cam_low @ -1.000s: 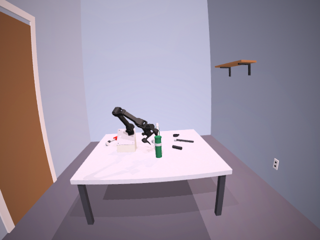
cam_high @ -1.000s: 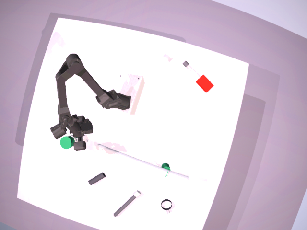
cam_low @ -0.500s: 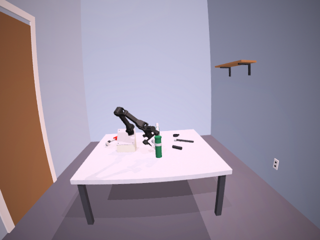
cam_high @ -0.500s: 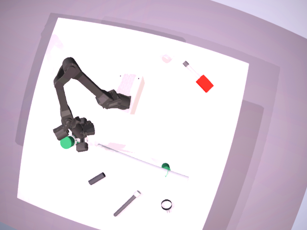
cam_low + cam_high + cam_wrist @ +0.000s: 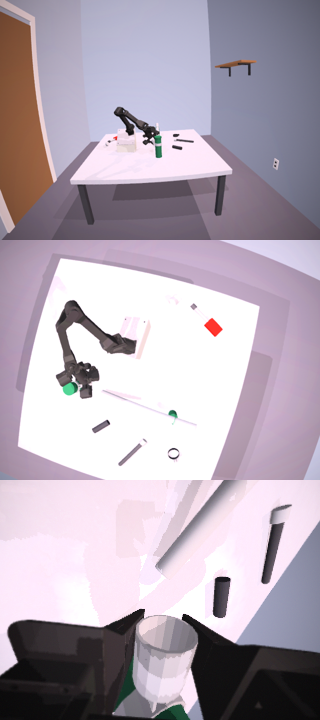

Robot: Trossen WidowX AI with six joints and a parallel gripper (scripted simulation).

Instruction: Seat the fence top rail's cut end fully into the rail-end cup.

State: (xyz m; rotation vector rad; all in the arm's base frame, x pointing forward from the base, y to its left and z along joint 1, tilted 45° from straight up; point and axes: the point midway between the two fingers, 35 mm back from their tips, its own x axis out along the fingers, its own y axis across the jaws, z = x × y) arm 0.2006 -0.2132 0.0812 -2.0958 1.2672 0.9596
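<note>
The big green post (image 5: 69, 389) (image 5: 158, 152) stands upright, with the pale brace band (image 5: 158, 144) (image 5: 131, 707) up near its cap. The white rail-end cup (image 5: 164, 672) hangs on the band, its mouth facing the rail. My gripper (image 5: 163, 615) (image 5: 89, 383) is shut on this cup, one finger along each side. The long pale rail (image 5: 144, 407) (image 5: 200, 525) runs through the loop on the small green post (image 5: 172, 413). Its near cut end is in the open, apart from the cup and my fingers. In the exterior view the post hides part of the rail.
A short black tube (image 5: 101, 426) (image 5: 177, 147) (image 5: 220, 597) and a dark rod with a pale end (image 5: 130, 453) (image 5: 184, 140) (image 5: 271, 552) lie beyond the rail. A black ring clamp (image 5: 173, 448) lies past them. A white box (image 5: 146, 339) (image 5: 126, 147) stands by the arm; a red-headed tool (image 5: 213, 327) lies far off.
</note>
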